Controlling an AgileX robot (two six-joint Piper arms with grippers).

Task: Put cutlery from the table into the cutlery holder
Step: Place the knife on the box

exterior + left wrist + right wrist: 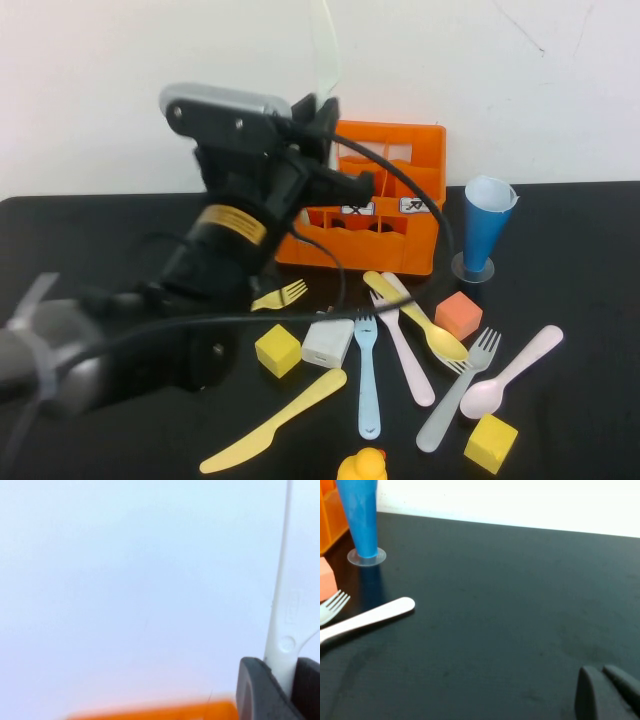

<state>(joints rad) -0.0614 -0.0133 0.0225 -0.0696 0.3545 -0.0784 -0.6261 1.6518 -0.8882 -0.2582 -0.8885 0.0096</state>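
Nearest the camera in the high view, loose cutlery lies scattered over the table (pixel 70 225): a yellow knife (pixel 272 421), a light blue fork (pixel 367 375), a grey fork (pixel 459 389), a pale pink spoon (pixel 513 370), a pale pink fork and a yellow spoon (pixel 418 318), crossed and touching one another, with yellow cubes (pixel 278 349), an orange cube (pixel 459 314) and a white block (pixel 328 342) packed among them; a small yellow fork (pixel 281 294) lies partly under the left arm. Any descent into this cluster risks nudging cubes or lifting two overlapping pieces at once. Beyond it, the left gripper (pixel 318 118) is raised just above the near-left part of the cutlery holder (pixel 385 205), its jaws pinching the handle of a white knife-like piece (pixel 281 600) that stands upright. Judged risk: the tall piece is held high on its handle, so it may tilt on release, catch a compartment wall or rim, and fall outside. A blue cone cup (pixel 485 228) standing just beside the holder could be toppled by a sideways sweep. The right gripper (pixel 606 692), jaws pressed together, rests low over bare tabletop on the far right, where free room is widest; the table's rear edge meets the wall behind.
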